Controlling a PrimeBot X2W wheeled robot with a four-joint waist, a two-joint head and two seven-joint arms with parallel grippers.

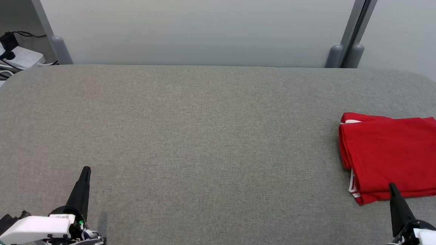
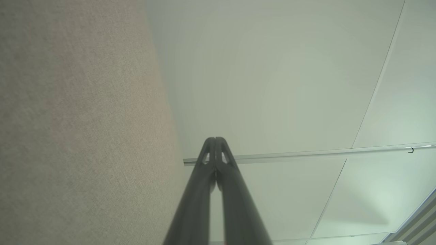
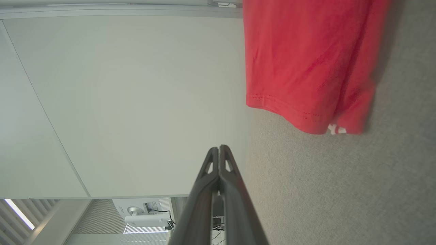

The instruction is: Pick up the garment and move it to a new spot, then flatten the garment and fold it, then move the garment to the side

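The garment (image 1: 397, 156) lies folded at the right side of the tabletop (image 1: 202, 136), so the final move aside looks done; the left tool (image 1: 85, 169) and right tool (image 1: 392, 186), both pressed together and empty, need only steer clear of it next.

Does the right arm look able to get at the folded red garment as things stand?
Probably yes. The red garment lies just ahead of the right gripper on the grey table, nothing between them; the gripper is shut and must open first.
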